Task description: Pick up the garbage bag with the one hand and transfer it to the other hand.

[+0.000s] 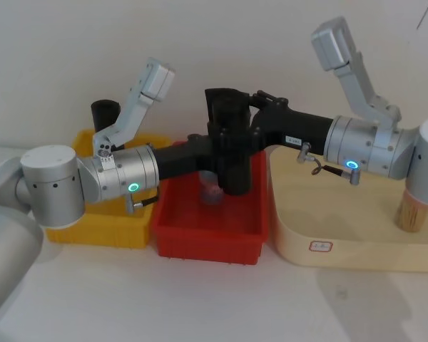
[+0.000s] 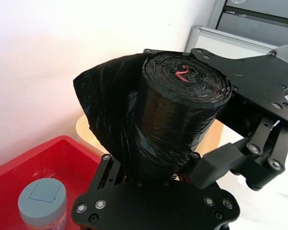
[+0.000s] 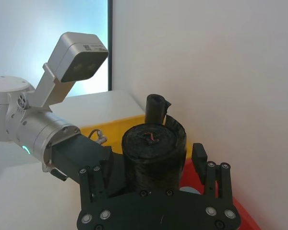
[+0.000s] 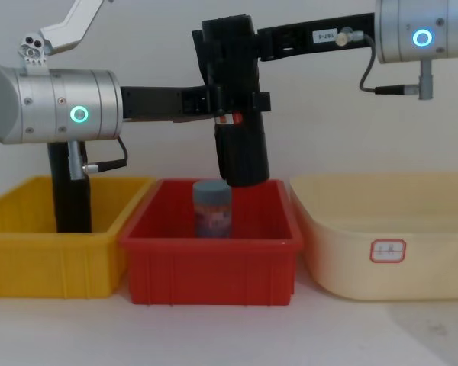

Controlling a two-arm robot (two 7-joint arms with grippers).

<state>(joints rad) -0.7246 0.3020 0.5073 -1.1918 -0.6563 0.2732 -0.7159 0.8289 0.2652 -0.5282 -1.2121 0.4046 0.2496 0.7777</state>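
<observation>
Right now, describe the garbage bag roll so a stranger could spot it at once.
Find the red plastic bin at the centre. Directly above it, the thick black cylindrical roll of plastic bags hangs upright where the left gripper and right gripper meet. Unlike the slimmer plain black roll standing in the yellow bin, it carries a small red label at mid-length.

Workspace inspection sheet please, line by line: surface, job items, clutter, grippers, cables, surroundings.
Surface: white table carrying yellow bin, red bin and cream tray side by side.
Job's things: garbage bag held upright above the red bin.
Clutter: grey-lidded jar in the red bin; slimmer black roll standing in the yellow bin.
Grippers: left gripper shut on the garbage bag; right gripper open, fingers flanking its upper part.
Cables: grey cable looped under the right wrist; short cable under the left.
Surroundings: white wall behind; grey cabinet beyond.
</observation>
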